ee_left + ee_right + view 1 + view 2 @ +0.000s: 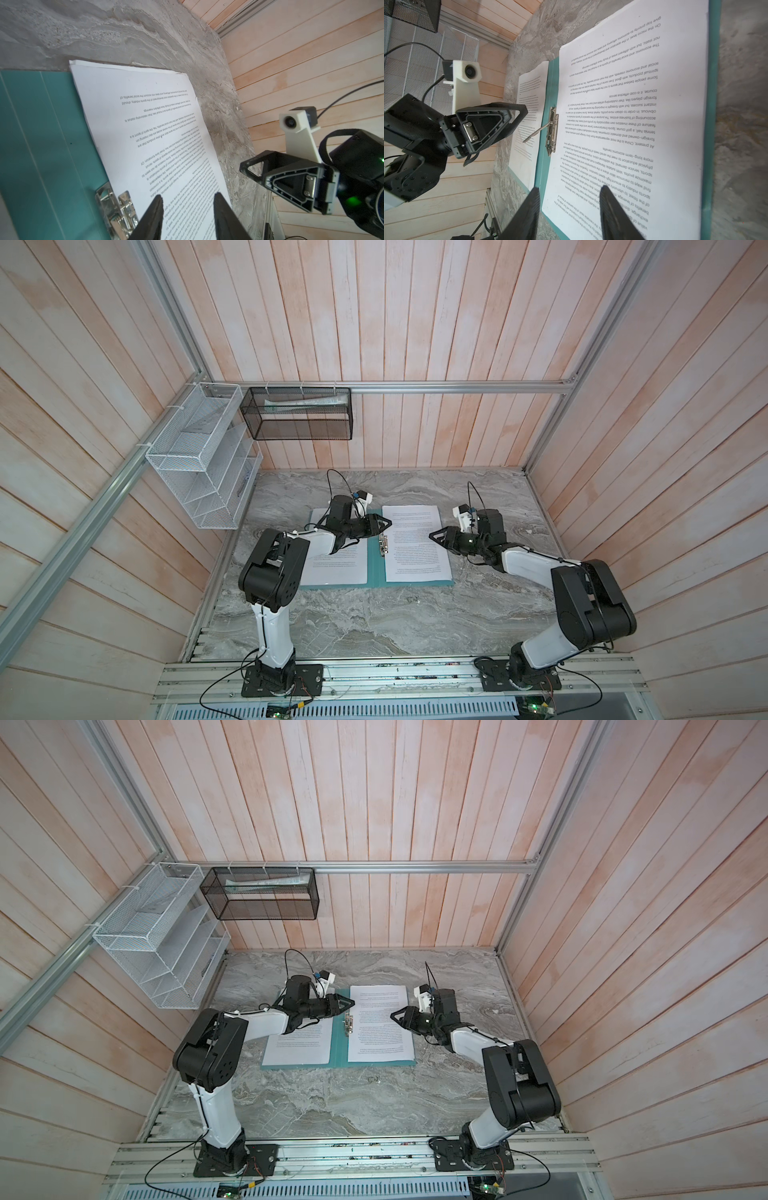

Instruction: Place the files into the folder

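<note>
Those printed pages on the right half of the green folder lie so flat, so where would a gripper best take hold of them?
Probably at the far edge of the files, coming from the back of the table: there the stack overhangs the folder, so a finger could slip underneath. Elsewhere it lies flat on the cover, beside the metal clip.

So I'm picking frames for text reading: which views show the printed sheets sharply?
In both top views the files show only faint grey lines; in the right wrist view the print is sharp mid-frame, blurring near the fingertips; the left wrist view is softer.
</note>
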Motion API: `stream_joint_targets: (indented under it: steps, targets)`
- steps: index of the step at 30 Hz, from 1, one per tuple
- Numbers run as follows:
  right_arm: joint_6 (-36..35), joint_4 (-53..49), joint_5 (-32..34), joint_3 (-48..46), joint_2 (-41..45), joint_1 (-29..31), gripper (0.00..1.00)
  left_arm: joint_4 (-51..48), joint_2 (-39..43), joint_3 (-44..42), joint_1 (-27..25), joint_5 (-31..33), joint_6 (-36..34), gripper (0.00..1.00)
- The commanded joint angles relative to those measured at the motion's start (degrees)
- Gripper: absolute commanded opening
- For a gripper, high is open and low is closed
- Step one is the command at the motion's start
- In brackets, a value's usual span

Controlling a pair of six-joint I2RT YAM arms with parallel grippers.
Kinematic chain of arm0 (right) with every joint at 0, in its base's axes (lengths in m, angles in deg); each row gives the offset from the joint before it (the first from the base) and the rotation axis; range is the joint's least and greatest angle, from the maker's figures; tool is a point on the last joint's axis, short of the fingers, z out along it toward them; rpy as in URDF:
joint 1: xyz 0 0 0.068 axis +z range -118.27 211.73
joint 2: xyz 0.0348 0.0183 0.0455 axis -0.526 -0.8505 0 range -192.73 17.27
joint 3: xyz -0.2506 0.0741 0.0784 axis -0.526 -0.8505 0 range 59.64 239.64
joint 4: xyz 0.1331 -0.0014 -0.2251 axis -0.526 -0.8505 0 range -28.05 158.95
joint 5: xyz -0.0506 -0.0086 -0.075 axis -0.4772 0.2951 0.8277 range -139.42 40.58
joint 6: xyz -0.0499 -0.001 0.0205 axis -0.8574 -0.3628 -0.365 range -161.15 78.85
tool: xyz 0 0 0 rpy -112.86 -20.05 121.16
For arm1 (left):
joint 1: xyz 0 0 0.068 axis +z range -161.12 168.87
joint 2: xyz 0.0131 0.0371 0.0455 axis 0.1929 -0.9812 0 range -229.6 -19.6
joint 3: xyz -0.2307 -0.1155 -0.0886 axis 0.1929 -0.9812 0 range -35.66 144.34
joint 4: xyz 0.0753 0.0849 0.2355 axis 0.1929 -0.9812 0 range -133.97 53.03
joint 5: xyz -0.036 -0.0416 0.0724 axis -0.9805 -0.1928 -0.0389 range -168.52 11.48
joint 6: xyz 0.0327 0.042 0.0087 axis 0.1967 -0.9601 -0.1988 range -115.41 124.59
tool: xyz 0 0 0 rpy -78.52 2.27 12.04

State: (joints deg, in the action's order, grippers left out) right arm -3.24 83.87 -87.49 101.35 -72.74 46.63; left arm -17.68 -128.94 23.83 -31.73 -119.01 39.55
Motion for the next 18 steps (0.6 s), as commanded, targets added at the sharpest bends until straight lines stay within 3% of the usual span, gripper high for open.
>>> stream_joint_targets:
  steps: [1,4,9,14,18]
  targets:
    - [1.41,-0.86,-0.56,1.91,-1.04,1.34,0.43,0.40,4.70,-2.55,-0.32,0.74,0.37,0.43]
    - [4.42,-0.89,0.14,3.29,-1.38,3.48,0.39,-1.96,9.85,-4.81,-0.23,4.28,0.46,0.42]
    - [11.36,-0.16,1.04,6.06,-2.57,8.01,0.25,-8.85,19.19,-9.63,-0.23,10.77,0.81,0.39]
    - [19.17,1.48,1.89,8.53,-4.75,11.39,0.21,-11.69,27.03,-17.51,0.15,11.26,0.90,0.37]
    - [24.02,3.61,1.10,10.80,-8.60,13.25,0.22,-4.77,32.54,-26.70,1.29,8.62,3.82,0.36]
